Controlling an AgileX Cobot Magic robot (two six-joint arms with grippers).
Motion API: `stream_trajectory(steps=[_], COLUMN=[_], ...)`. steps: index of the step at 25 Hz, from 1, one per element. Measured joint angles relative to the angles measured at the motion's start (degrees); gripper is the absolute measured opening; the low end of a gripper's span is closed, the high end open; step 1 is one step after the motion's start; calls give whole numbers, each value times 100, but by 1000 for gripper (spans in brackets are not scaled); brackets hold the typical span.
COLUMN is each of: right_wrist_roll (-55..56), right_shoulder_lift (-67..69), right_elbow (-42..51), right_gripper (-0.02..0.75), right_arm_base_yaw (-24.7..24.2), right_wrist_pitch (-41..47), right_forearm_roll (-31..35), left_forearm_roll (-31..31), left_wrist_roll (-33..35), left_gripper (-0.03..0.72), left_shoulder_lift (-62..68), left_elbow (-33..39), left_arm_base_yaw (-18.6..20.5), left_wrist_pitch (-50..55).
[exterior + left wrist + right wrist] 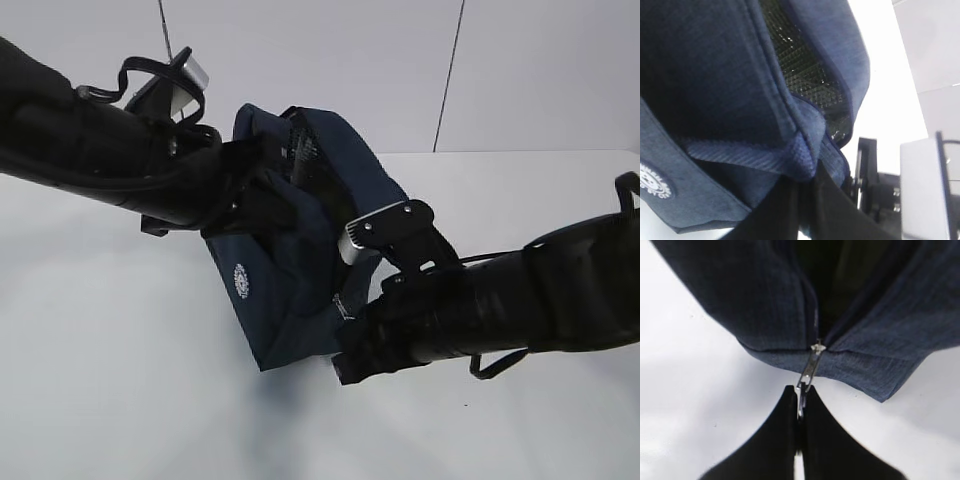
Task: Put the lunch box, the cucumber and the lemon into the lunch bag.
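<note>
The lunch bag (300, 270) is off the tabletop (100, 380), tilted and held up between the two arms near the middle of the surface, with its shadow falling on the white top beneath it. The left gripper (807, 182) is clenched on a fold of the bag's strap or rim fabric, and the mesh lining (810, 65) shows just above that fold. The right gripper (800, 400) is pinched shut on the metal zipper pull (807, 372), at the point where the two sides of the zipper meet at the bag's lower edge; above the slider the opening gapes dark. The lunch box, the cucumber and the lemon appear in none of the views, so whether they are already inside cannot be told. The step in hand looks like working the zipper while the other arm steadies the bag. The next move probably calls for a pull straight along the zipper line, with the left grip kept firm so the fabric stays taut and the slider does not snag.
</note>
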Motion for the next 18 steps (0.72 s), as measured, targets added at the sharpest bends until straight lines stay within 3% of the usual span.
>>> stream_trajectory(steps=[18], right_wrist_roll=[49], right_shoulder_lift=[-589], right_elbow=[114], right_gripper=[8], right_arm_base_yaw=[0], right_wrist_pitch=[119], right_forearm_roll=[-155], left_forearm_roll=[72], left_wrist_roll=[134], left_gripper=[-4], left_shoulder_lift=[0], left_elbow=[0], left_arm_base_yaw=[0], left_wrist_pitch=[0])
